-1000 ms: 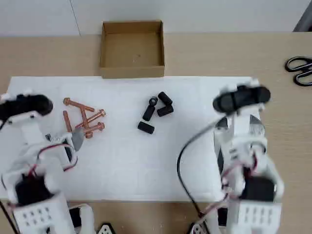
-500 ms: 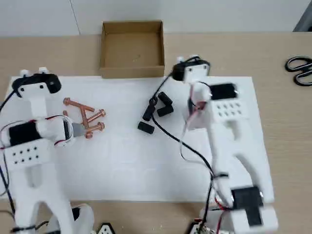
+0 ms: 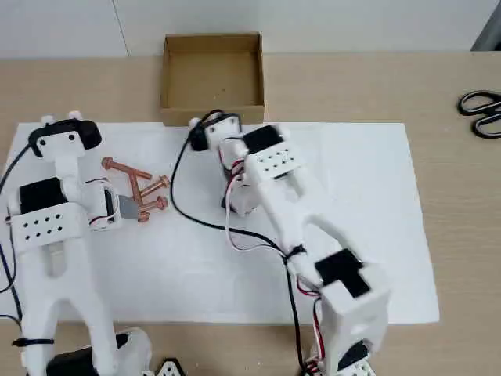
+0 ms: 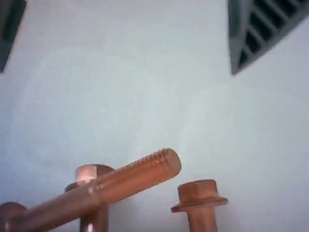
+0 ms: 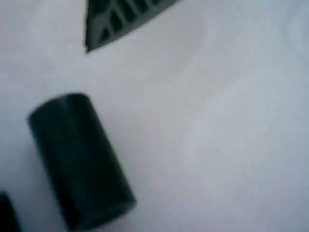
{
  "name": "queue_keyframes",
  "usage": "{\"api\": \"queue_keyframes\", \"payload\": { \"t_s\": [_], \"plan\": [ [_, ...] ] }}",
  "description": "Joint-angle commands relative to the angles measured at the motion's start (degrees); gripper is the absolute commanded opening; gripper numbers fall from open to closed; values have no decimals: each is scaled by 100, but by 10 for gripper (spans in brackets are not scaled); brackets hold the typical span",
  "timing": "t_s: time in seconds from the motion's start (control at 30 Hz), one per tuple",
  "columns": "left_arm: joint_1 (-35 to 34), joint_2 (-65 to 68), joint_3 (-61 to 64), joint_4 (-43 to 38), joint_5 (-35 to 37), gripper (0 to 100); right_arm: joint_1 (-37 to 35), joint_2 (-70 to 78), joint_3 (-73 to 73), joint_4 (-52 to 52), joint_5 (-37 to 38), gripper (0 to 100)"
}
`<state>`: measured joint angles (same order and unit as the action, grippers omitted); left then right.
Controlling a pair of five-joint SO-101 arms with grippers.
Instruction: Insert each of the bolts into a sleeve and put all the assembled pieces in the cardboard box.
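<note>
Several copper bolts [image 3: 135, 188] lie in a loose heap on the left of the white sheet [image 3: 376, 204]. My left gripper [image 3: 125, 207] hangs open just beside them; in the left wrist view its dark fingertips [image 4: 260, 29] stand wide apart above bare sheet, with the bolts [image 4: 120, 181] close by. My right arm stretches across the middle, and my right gripper [image 3: 235, 196] covers the spot where the black sleeves lie. A black sleeve [image 5: 79, 159] lies on its side close to one finger [image 5: 125, 17], untouched. The cardboard box [image 3: 211, 113] stands empty behind the sheet.
Scissors [image 3: 481, 110] lie at the table's far right edge. The sheet's right half and front middle are bare. A black cable [image 3: 196, 219] trails from the right arm over the sheet.
My right arm has swung from the right side leftwards and now covers the sleeves. My left arm has stretched forward, bringing its gripper up to the bolts.
</note>
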<state>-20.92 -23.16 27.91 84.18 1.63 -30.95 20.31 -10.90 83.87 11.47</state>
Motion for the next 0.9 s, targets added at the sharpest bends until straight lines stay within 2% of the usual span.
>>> {"api": "queue_keyframes", "payload": {
  "t_s": [0.0, 0.47, 0.87],
  "plan": [
    [-35, 9, -259, 0, 70, 281, -92, 268, -527, -119, 123, 221],
    [-26, 9, -242, 0, 70, 281, -321, 1270, -1503, -180, 123, 220],
    [-26, 9, -233, 0, 70, 281, -505, 1613, -1530, -356, 97, 219]
  ]
}}
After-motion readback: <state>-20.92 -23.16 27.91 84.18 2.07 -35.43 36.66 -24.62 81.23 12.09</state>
